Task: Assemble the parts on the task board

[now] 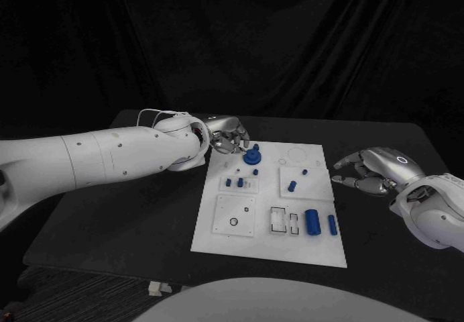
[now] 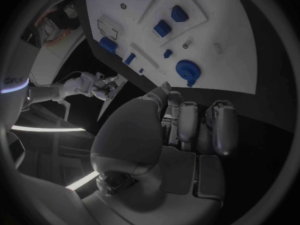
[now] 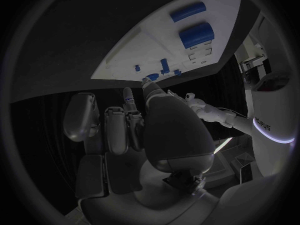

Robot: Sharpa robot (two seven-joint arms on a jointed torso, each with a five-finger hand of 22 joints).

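The white task board (image 1: pixel 280 243) lies in the middle of the black table. A blue round part with a knob (image 1: pixel 252 157) (image 2: pixel 187 71) stands near its far left corner. My left hand (image 1: pixel 227 137) hovers just behind and left of that part, its fingers (image 2: pixel 187 121) apart and holding nothing. Small blue pegs (image 1: pixel 240 181) (image 1: pixel 292 186) stand in two square plates. A thick blue cylinder (image 1: pixel 312 222) (image 3: pixel 196 34) and a slimmer one (image 1: pixel 332 225) lie near the board's right edge. My right hand (image 1: pixel 372 173) hangs off the board's right side, loosely curled and holding nothing.
A black ring (image 1: pixel 233 221) lies on the near-left square plate, with two rectangular slots (image 1: pixel 278 220) beside it. Bare black table (image 1: pixel 126 221) stretches on both sides of the board. A dark curtain closes off the back.
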